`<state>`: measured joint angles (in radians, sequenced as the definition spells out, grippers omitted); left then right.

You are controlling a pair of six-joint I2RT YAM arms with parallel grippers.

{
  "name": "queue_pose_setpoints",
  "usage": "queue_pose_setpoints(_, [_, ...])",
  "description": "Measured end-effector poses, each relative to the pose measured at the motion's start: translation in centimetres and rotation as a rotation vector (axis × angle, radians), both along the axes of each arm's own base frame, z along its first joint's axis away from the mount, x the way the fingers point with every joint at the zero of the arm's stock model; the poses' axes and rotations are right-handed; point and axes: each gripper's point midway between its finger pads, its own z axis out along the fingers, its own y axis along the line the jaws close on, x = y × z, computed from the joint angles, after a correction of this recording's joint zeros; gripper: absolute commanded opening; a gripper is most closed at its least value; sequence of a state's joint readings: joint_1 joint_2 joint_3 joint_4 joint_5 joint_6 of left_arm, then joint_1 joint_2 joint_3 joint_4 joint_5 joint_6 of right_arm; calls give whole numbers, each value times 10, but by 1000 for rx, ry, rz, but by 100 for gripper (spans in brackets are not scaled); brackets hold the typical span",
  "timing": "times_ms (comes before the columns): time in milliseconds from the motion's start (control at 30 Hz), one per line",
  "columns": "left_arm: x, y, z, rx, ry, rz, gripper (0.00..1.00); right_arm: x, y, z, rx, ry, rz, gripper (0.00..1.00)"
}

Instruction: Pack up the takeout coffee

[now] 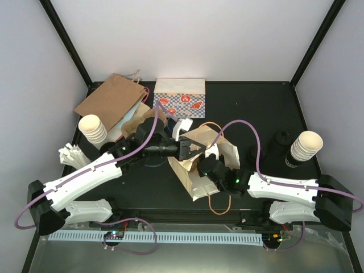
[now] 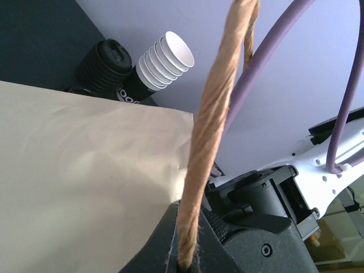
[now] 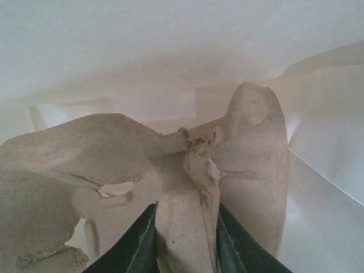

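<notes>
The takeout coffee is not visible in any view. A cream paper bag [image 1: 196, 181] lies open at the table's middle. My left gripper [image 1: 183, 149] is shut on the bag's twisted brown paper handle [image 2: 207, 142], with the bag's pale side [image 2: 85, 182] just left of it. My right gripper [image 1: 205, 166] reaches inside the bag. In the right wrist view my right gripper [image 3: 185, 219] is part open around a raised ridge of the grey-brown cardboard cup carrier [image 3: 85, 165], and the bag's white walls [image 3: 170, 51] close in all round.
A stack of lidless cream cups [image 1: 307, 145] and black lids [image 1: 280, 141] stand at the right. Another cup stack [image 1: 92, 128] stands at the left. A flat brown bag [image 1: 112, 99] and a patterned box [image 1: 180, 98] lie at the back.
</notes>
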<state>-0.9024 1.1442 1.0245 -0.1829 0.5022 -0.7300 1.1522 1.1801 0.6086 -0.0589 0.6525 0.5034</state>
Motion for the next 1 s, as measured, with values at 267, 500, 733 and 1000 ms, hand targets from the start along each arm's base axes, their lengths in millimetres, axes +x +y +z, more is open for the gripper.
queue_pose_setpoints(267, [-1,4,6,-33,14,3,1,-6,-2,-3,-47,6,55,43])
queue_pose_setpoints(500, [-4,6,4,-17,-15,-12,1,-18,0,-6,-93,32,158,67])
queue_pose_setpoints(733, [-6,9,-3,19,-44,-30,2,-32,3,1,-113,33,272,92])
queue_pose_setpoints(1000, [-9,13,-15,75,-59,-46,1,-52,6,5,-142,40,424,100])
